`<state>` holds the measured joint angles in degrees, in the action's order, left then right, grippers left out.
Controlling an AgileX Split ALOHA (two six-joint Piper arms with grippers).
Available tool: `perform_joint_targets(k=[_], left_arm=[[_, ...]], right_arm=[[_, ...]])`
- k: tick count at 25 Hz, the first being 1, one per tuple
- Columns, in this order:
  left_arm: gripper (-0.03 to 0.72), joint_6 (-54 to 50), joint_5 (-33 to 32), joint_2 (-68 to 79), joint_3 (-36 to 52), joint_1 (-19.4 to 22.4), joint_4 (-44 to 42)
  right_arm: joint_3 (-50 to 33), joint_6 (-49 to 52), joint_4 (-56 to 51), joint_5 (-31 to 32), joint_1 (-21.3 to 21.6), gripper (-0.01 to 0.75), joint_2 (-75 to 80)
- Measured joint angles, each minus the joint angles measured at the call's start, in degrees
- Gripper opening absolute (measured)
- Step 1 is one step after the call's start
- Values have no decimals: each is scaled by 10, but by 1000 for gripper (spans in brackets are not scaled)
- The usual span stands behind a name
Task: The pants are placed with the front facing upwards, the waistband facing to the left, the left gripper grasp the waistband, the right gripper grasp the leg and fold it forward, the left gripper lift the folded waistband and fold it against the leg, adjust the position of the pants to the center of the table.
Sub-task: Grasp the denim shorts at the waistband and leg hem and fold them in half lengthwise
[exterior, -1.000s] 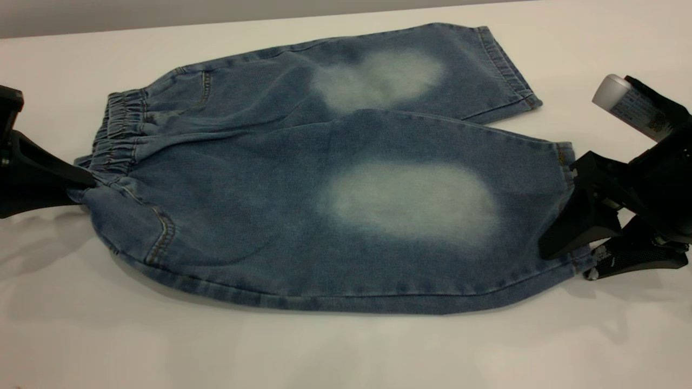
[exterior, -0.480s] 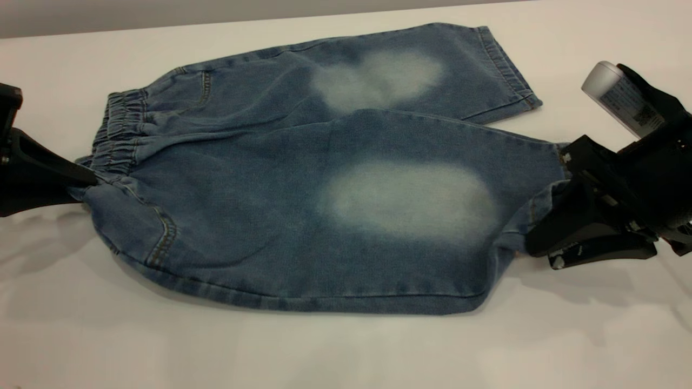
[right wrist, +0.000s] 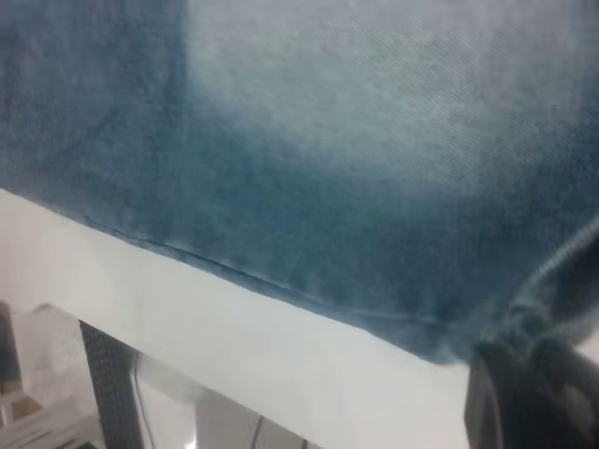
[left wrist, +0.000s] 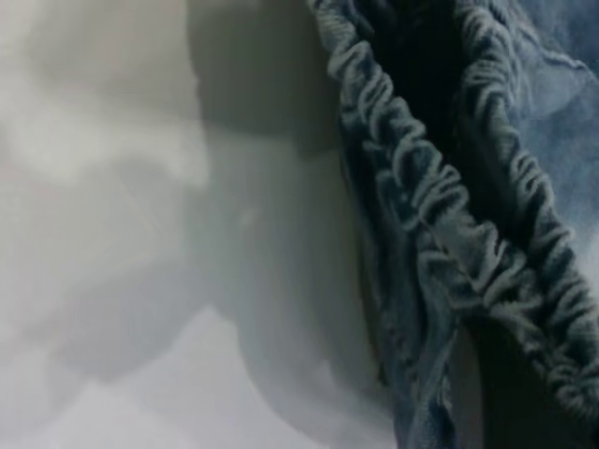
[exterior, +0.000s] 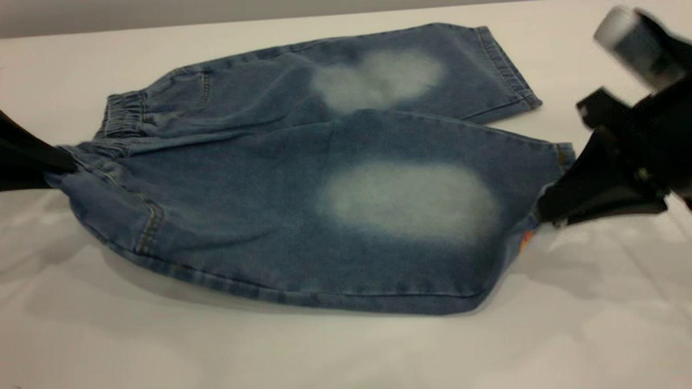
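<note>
Your pants (exterior: 281,178) lie front up on the table (exterior: 346,351), waistband (exterior: 116,121) toward the left arm. The left gripper (exterior: 54,165) is clamped on the near corner of the waistband, which is raised off the surface; the wrist view shows the ruffled elastic gaping open above the white top. Your right gripper (exterior: 546,210) is pinched on the hem of the leg (exterior: 411,202) with the oval pale patch, lifting that end. The far leg (exterior: 389,75) lies flat. You have bare table along the near edge, and a narrower strip beyond the far leg.
</note>
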<state>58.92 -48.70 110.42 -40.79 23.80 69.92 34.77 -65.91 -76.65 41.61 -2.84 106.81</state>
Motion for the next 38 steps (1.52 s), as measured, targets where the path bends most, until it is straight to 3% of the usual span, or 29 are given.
perform_joint_targets(k=[7,13,16,23,27,33,38], left_arm=[[117,-133,-11,-67,16,0,-123],[117,-193,-13,-124,61,0,-192],[117,-193,-5,-145,78,0,-196],[117,-192,11,-146,77,0,-192],[117,-192,11,-146,76,0,-192],[117,-190,12,-146,76,0,-191],[117,-191,12,-146,76,0,-189]], right_arm=[[0,134,128,1,0,11,-91],[0,253,242,39,0,11,-164],[0,296,290,38,0,11,-196],[0,309,306,-29,0,33,-170],[0,308,307,-46,-1,114,-122],[0,293,289,-39,-1,360,-28],[0,236,235,-37,-1,418,26]])
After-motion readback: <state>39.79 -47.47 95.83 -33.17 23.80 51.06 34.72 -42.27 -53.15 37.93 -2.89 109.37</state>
